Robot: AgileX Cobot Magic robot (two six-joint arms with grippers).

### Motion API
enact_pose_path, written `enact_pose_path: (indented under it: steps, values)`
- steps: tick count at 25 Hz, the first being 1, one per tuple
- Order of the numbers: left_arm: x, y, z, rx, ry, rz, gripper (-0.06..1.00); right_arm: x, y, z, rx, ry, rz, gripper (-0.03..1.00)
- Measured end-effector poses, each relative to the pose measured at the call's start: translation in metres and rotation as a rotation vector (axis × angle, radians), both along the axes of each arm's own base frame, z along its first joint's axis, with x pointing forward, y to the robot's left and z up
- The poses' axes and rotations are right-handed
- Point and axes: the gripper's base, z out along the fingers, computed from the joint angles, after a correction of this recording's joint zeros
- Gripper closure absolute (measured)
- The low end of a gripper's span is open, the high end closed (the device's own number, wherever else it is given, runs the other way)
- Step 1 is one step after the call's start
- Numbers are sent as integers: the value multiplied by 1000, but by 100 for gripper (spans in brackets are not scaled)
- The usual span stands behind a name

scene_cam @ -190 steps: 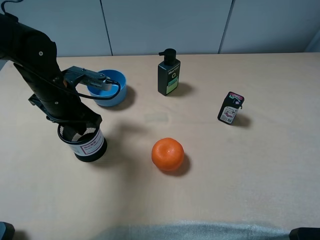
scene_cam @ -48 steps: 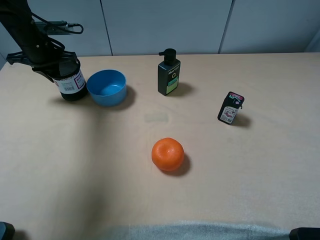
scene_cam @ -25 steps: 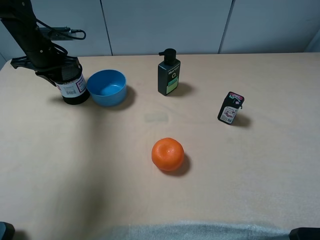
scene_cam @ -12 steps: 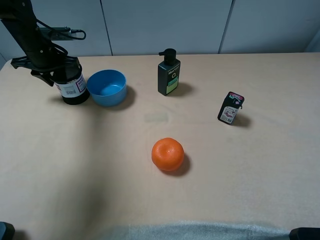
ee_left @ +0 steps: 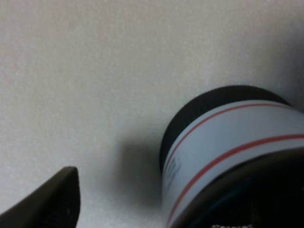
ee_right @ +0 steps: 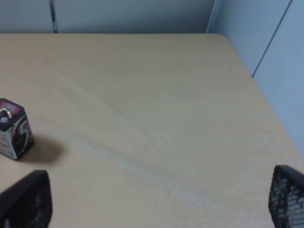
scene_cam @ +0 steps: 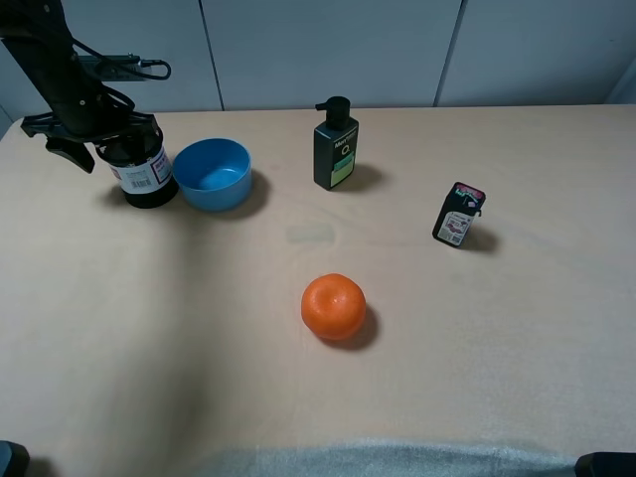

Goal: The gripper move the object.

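A black mesh pen cup [scene_cam: 142,175] with a white, red-printed label stands upright on the pale surface [scene_cam: 199,348] at its far left corner, just beside a blue bowl [scene_cam: 213,174]; whether they touch is unclear. The left tool [scene_cam: 107,149] hangs over the cup with its jaws apart, and the left wrist view shows a clear gap between one finger [ee_left: 47,204] and the cup's wall. The right tool [ee_right: 152,199] is spread wide on nothing. The move looks nearly done: the cup is set down and loose, and only lifting the arm clear seems left.
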Motion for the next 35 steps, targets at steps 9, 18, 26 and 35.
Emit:
enact_pose_path:
  steps: [9, 18, 26, 35]
  values:
    - [4, 1, 21, 1, -10, 4, 15, 0, 0, 0, 0, 0, 0, 27]
    - [-9, 1, 71, 2, -53, 6, 15, 0, 0, 0, 1, 0, 0, 27]
    - [-33, 3, 129, 3, -137, -10, 15, 0, 0, 0, 1, 0, 0, 27]
    - [-69, 5, 189, 3, -245, -12, 15, 0, 0, 0, 1, 0, 0, 27]
